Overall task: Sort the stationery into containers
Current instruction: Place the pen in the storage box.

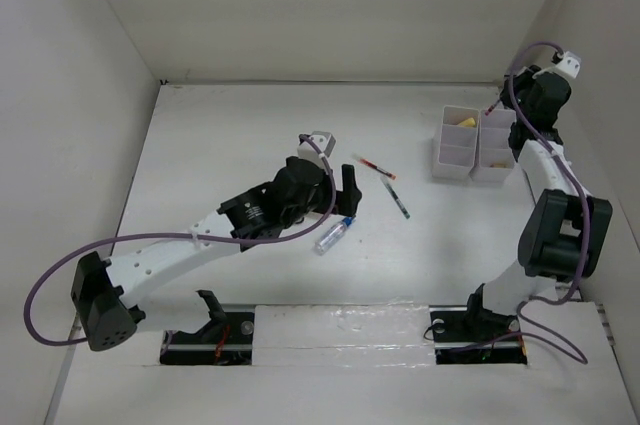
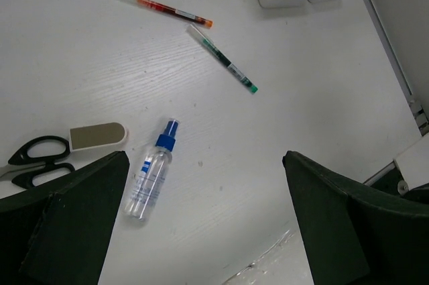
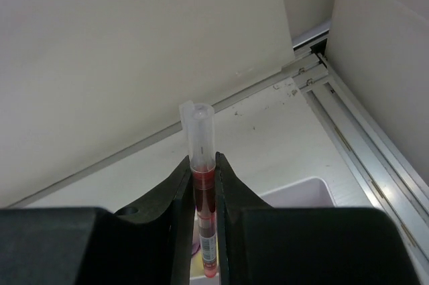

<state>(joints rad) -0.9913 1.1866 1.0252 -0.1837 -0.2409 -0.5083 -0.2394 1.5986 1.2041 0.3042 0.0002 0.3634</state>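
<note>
The left tool [image 2: 204, 159] hangs over the table [image 2: 80, 64] with its fingers wide apart and nothing between them. The bottle [image 2: 149, 179] lies flat on the table, just ahead of that tool and off its centre, close to the finger on the side where the scissors [image 2: 33, 161] lie. Its blue cap points away from the tool, so its long axis runs roughly crosswise to the line between the fingers, and they would close on its narrow body.

A beige block [image 2: 97, 136] lies just beside the bottle, between it and the scissors. Past the bottle's cap lie a green pen [image 2: 222, 58] and, farther on, a red pen [image 2: 164, 8]. The bins [image 1: 456, 150] stand well beyond the bottle, at the far right.

The right tool [image 3: 203, 164] is clamped on another pen [image 3: 201, 144], held upright over the bins, well apart from the bottle. The left arm is much the nearer. My guess is that it needs a small sideways shift toward the bottle, a downward tilt of its fingers and a descent.
</note>
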